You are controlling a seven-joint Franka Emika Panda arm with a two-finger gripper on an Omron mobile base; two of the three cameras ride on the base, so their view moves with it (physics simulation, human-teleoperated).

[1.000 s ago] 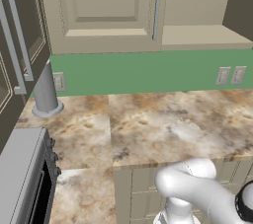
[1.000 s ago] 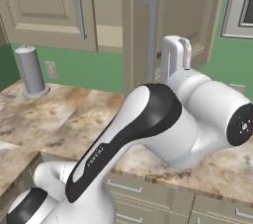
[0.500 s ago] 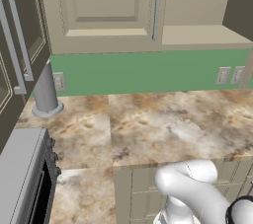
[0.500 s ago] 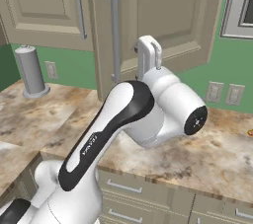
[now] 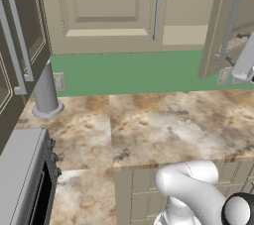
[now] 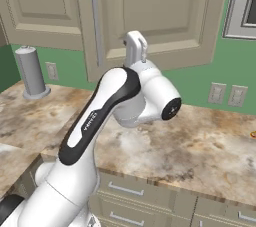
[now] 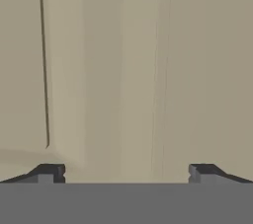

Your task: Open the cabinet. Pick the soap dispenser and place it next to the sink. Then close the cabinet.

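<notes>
Cabinet (image 5: 106, 11): beige, recessed-panel doors, right door ajar.

You get flat, even rendered light with no glare or visible lamp. Soft shade lies under the cabinet (image 5: 104, 11) on the green wall (image 5: 129, 73), and the marbled counter (image 5: 163, 130) reads clear. Ahead of the gripper (image 7: 123, 171) the hand view shows smooth beige, dimmer toward its right (panel edges look soft, slightly blurred). Edges stay straight, without bending.

White rounded arm (image 6: 95, 136), black joint bands, dark fingertips (image 7: 49, 172).
</notes>
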